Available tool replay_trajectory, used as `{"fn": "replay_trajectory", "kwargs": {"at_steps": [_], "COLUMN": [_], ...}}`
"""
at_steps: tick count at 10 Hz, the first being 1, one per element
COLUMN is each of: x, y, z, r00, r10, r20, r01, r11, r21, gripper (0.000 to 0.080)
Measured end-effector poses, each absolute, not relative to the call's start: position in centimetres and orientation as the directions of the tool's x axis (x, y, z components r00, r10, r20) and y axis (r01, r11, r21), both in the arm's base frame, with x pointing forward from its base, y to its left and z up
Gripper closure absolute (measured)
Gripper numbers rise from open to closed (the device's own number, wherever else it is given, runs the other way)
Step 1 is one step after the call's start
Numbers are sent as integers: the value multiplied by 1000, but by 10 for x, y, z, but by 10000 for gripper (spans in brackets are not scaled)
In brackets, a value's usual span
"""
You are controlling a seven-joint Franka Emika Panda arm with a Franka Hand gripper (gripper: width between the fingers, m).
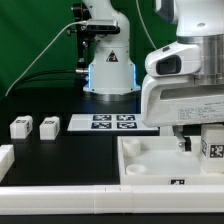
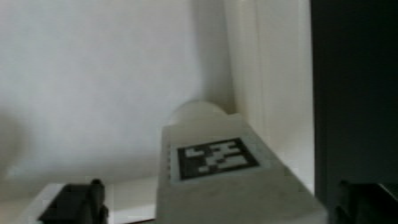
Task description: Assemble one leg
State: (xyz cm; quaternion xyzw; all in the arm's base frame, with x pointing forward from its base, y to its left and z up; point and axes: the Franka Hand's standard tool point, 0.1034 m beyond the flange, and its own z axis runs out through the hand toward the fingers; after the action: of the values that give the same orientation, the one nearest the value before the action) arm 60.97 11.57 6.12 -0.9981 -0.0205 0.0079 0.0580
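Note:
A white leg (image 2: 217,170) with a black-and-white tag on its end stands on the large white recessed panel (image 2: 89,90), near the panel's edge. My gripper (image 2: 217,206) straddles this leg. Its dark fingers (image 2: 71,205) sit on either side with a gap to the leg on both sides, so it is open. In the exterior view the gripper (image 1: 198,140) hangs over the panel (image 1: 150,160) on the exterior view's right, with the tagged leg (image 1: 213,146) under it. Two more legs (image 1: 20,127) (image 1: 47,126) lie on the black table at the exterior view's left.
The marker board (image 1: 112,122) lies flat behind the panel, in front of the arm's base (image 1: 108,75). A white part (image 1: 5,156) shows at the exterior view's left edge. A green backdrop stands behind.

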Motion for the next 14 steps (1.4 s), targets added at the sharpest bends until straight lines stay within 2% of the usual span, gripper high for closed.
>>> {"fn": "replay_trajectory", "kwargs": {"at_steps": [1, 2, 3, 4, 5, 9, 11, 14], "x": [610, 610, 610, 610, 610, 610, 609, 609], "y": [115, 112, 112, 112, 112, 112, 113, 114], "z": [61, 60, 60, 60, 60, 60, 59, 59], "r00": [999, 999, 999, 999, 999, 1000, 963, 783], "r10": [41, 39, 39, 39, 39, -9, -265, -614], "r20": [-14, -15, -15, -15, -15, -21, -53, -95], "r01": [40, 37, 37, 37, 37, -11, -270, -621], "r11": [-992, -992, -993, -993, -993, -993, -956, -779], "r21": [-117, -117, -116, -116, -116, -115, -115, -87], "gripper": [150, 240, 384, 384, 519, 514, 514, 512]}}
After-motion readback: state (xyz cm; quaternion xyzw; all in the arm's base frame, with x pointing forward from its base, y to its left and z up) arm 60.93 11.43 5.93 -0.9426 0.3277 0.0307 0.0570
